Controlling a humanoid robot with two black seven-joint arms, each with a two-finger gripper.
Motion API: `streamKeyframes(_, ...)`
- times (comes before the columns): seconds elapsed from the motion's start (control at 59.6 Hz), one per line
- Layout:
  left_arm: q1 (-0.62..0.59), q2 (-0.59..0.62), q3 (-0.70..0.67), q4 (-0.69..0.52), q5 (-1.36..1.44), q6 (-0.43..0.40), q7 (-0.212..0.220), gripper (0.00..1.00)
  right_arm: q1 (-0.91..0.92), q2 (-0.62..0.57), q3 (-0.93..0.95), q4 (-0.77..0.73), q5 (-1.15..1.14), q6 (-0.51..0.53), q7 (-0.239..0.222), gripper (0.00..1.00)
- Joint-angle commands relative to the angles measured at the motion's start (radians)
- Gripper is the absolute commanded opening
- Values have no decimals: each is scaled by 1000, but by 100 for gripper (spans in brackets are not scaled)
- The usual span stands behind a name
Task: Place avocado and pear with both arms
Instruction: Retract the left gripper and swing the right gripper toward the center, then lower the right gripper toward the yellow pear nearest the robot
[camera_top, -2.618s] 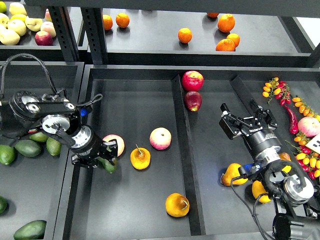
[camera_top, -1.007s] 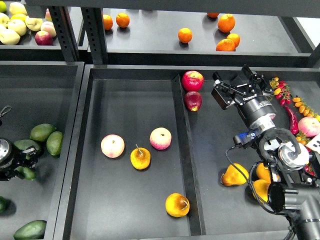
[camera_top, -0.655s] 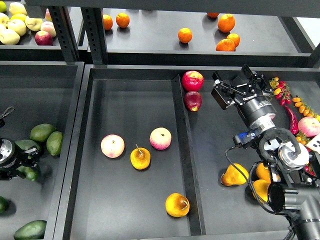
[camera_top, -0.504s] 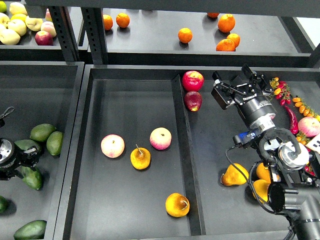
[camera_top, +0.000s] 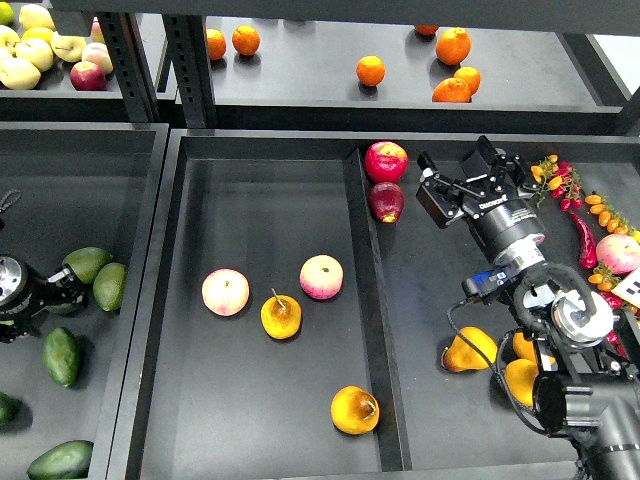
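The dark green avocado (camera_top: 61, 356) lies free in the left tray (camera_top: 140, 300), below and clear of my left gripper (camera_top: 58, 290). That gripper sits at the far left edge beside the paler avocados; it looks open and empty. The orange-yellow pear (camera_top: 354, 409) with its short dark stem stub rests at the front of the middle tray (camera_top: 270, 200). My right gripper (camera_top: 455, 167) hovers over the right compartment near the red apples, fingers spread and empty, far from the pear.
Two pink apples (camera_top: 226, 292) (camera_top: 321, 277) and a thin-stemmed yellow pear (camera_top: 281, 315) lie mid-tray. Red apples (camera_top: 385, 160) sit by the divider (camera_top: 368, 300). Paler avocados (camera_top: 98, 275) are at the left, yellow pears (camera_top: 470, 348) and peppers (camera_top: 580, 215) at the right.
My left gripper carried the avocado from the middle tray to the left tray, let it go and drew away. My right arm swung up toward the red apples.
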Motion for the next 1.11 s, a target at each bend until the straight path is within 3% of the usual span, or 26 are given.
streamKeyframes(0.0,-17,8,-94,35,-6,0,0,90,-15,0,-20,6,-10,2,-2,100)
streamKeyframes(0.386,1,133,-345,62,-285,0,0,96,-57,0,-122,14,-22,18,-5,100)
streamKeyframes(0.537,24,142,-433,63,-462,0,0,97,-64,-104,-221,46,-21,56,-23,100)
streamKeyframes(0.806,158,127,-672,49,-601,0,0,98,-63,-212,-291,58,-19,67,-75,100)
streamKeyframes(0.89,225,113,-782,48,-609,0,0,98,-63,-242,-316,58,-19,67,-112,100)
streamKeyframes(1.091,355,51,-999,45,-643,0,0,98,-49,-316,-383,58,-18,67,-113,100)
